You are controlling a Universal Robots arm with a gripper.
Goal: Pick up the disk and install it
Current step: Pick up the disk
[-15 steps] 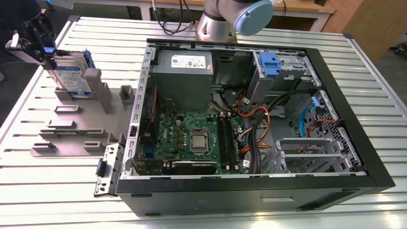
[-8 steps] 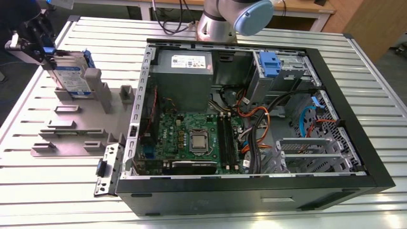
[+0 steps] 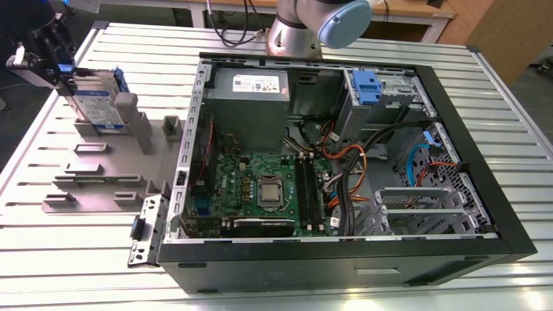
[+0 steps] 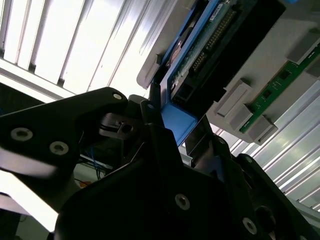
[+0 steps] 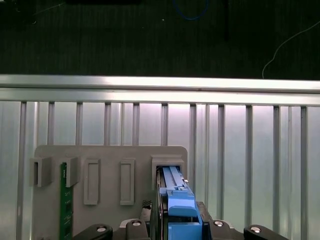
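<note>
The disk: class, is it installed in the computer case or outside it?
Outside. The disk stands on edge in the grey holder on the table, beside the open case.

The disk (image 5: 176, 197) stands slotted in the grey holder (image 5: 107, 153).

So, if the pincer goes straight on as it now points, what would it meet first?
The disk: its blue rail lies right ahead of the pincer, upright in the holder. Whether they already touch, I cannot tell.
</note>
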